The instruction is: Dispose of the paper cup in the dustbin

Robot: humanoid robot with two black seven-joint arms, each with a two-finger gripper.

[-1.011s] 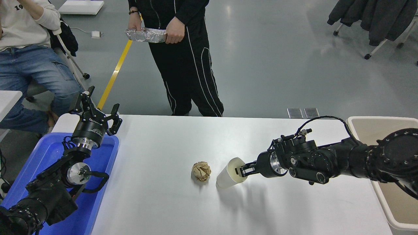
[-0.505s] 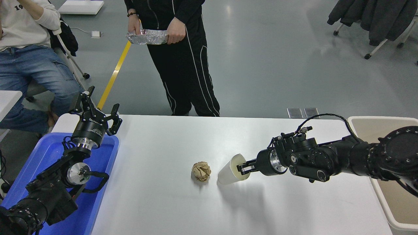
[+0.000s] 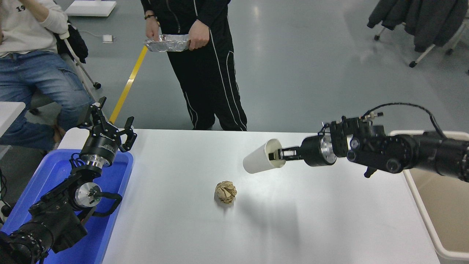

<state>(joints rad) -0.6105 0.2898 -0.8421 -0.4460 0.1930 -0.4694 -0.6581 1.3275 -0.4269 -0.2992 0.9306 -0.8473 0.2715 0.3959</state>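
The right black gripper [image 3: 277, 154] pinches the rim of the small white tapered paper cup [image 3: 261, 161], holding it on its side above the white table [image 3: 311, 220]. A crumpled brown paper ball [image 3: 225, 191] lies at seven o'clock below. The beige rectangular plastic dustbin [image 3: 432, 234] sits at four o'clock. The left gripper [image 3: 108, 126], fingers spread, hangs over a blue plastic bin [image 3: 106, 227].

White, black, blue and beige around a pale table

The paper cup [image 3: 261, 161] is plain white outside, cream-white inside; the crumpled paper ball [image 3: 225, 191] is brown. The table [image 3: 176, 227] is white, the plastic bin [image 3: 106, 234] bright blue, the dustbin [image 3: 421, 220] cream-rimmed with a tan interior. Both robot arms are black with silver metal rings. The standing person's trousers [image 3: 209, 84] are black with thin white stripes; their foil tray [image 3: 167, 42] is silver. The floor is grey, crossed by a yellow line [image 3: 129, 79].
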